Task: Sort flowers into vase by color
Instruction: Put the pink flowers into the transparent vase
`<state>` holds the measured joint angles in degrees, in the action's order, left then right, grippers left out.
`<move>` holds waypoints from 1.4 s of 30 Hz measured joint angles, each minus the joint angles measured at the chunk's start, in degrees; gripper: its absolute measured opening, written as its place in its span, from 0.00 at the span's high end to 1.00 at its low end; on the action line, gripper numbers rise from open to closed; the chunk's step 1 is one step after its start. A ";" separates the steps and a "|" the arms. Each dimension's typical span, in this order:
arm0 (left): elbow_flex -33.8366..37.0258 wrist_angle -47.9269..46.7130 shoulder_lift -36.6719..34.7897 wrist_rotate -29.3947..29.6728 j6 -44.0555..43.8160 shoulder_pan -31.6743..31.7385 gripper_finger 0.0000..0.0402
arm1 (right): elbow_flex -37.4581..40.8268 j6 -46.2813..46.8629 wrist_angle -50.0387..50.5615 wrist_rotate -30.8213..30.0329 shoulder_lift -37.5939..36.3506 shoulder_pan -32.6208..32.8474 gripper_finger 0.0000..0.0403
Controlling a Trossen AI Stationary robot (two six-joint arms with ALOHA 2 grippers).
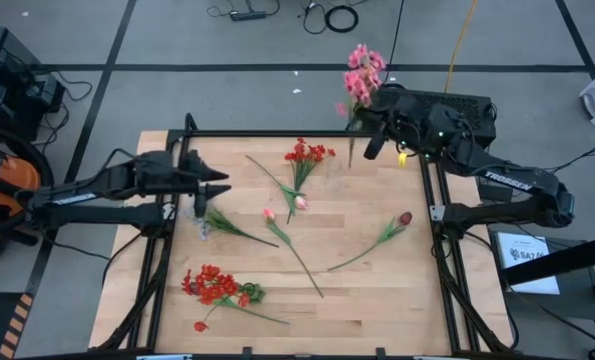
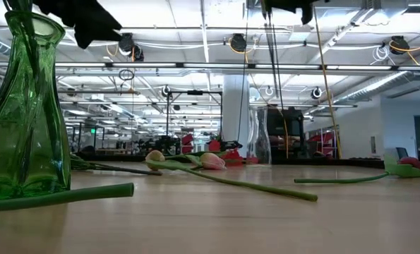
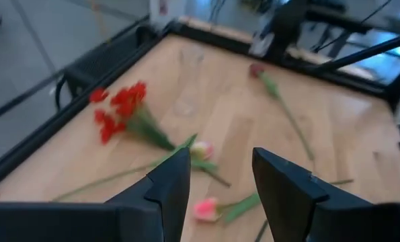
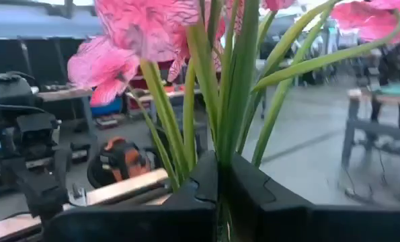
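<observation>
My right gripper [image 1: 363,113] is over the table's far right corner, shut on a pink-bloomed flower [image 1: 362,72] whose stalk end [image 1: 350,158] hangs below. My left gripper [image 1: 224,187] hovers open over the table's left part, nothing between its fingers [image 3: 169,185]. Flat on the wood lie a red cluster [image 1: 308,153], two pink tulip buds [image 1: 299,202] [image 1: 269,213], a maroon tulip [image 1: 405,217], another red cluster [image 1: 215,285] and a green sprig [image 1: 227,225]. A green glass vase [image 2: 22,106] stands upright on its base, close to the low camera. My right gripper pinches the pink flower's bundle of green stalks and leaves [image 4: 221,144] between its two fingers [image 4: 253,191], below the blooms. The fingers reach in about level and lie across the stalks. The flower stands upright, blooms above, lower stalk hanging free, lifted clear of the table.
A black frame rail [image 1: 277,133] runs around the wooden table. A clear vase [image 2: 262,137] stands at the far side in the low view. The tabletop's middle and near right [image 1: 377,300] are bare wood. Cables and a box lie on the floor beyond.
</observation>
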<state>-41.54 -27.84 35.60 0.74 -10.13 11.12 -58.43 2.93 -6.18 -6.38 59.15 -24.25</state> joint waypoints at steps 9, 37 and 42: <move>12.70 22.10 -2.34 1.91 -0.03 -7.97 0.58 | 0.00 -0.67 -6.88 11.10 4.49 -3.87 0.98; 14.82 25.78 -3.55 4.25 -1.42 -12.75 0.58 | 26.18 0.25 -36.11 17.30 8.38 -7.94 0.98; 14.82 26.08 -3.55 4.25 -1.44 -12.77 0.58 | 26.23 -0.58 -34.01 17.02 10.32 -7.94 0.97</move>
<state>-26.72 -1.76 32.05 4.99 -11.57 -1.65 -32.21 2.35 -40.19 10.63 69.47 -32.18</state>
